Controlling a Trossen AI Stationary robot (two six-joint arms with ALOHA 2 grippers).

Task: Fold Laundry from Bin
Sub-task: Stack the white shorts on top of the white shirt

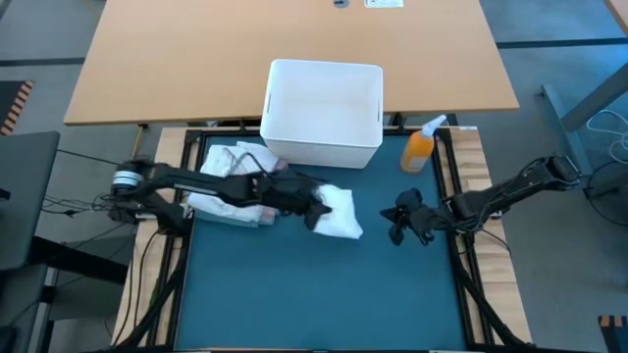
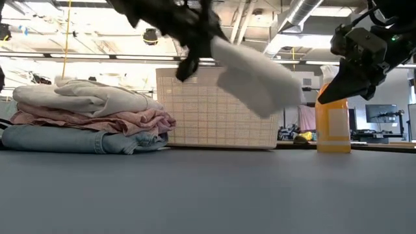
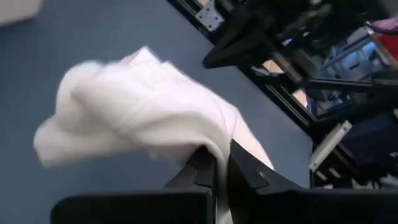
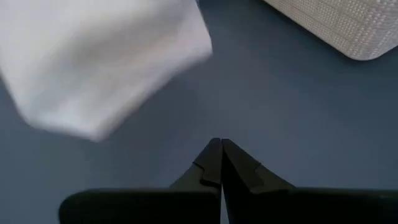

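Note:
A folded white cloth [image 1: 340, 216] hangs in the air above the teal mat [image 1: 324, 294], with my left gripper [image 1: 316, 208] shut on it. The low view shows the cloth [image 2: 257, 78] well clear of the mat. At the mat's left, a stack of folded laundry [image 2: 88, 120] rests on its jeans layer, with pink and white pieces on top. The white bin [image 1: 324, 113] stands at the far edge. My right gripper [image 1: 397, 224] hovers shut to the right of the cloth and holds nothing [image 4: 221, 149]. My left gripper pinches the white cloth between its two fingers at the cloth's left edge [image 3: 214, 134], several layers bunched there. The fingers come from the table's left, slanting down. The cloth is lifted clear of the mat and spreads out beyond the fingertips [image 2: 260, 81].
An orange spray bottle [image 1: 420, 147] stands right of the bin, near the mat's far right corner. The mat's near half [image 2: 208, 195] lies bare. A tan table [image 1: 294, 49] sits beyond the bin.

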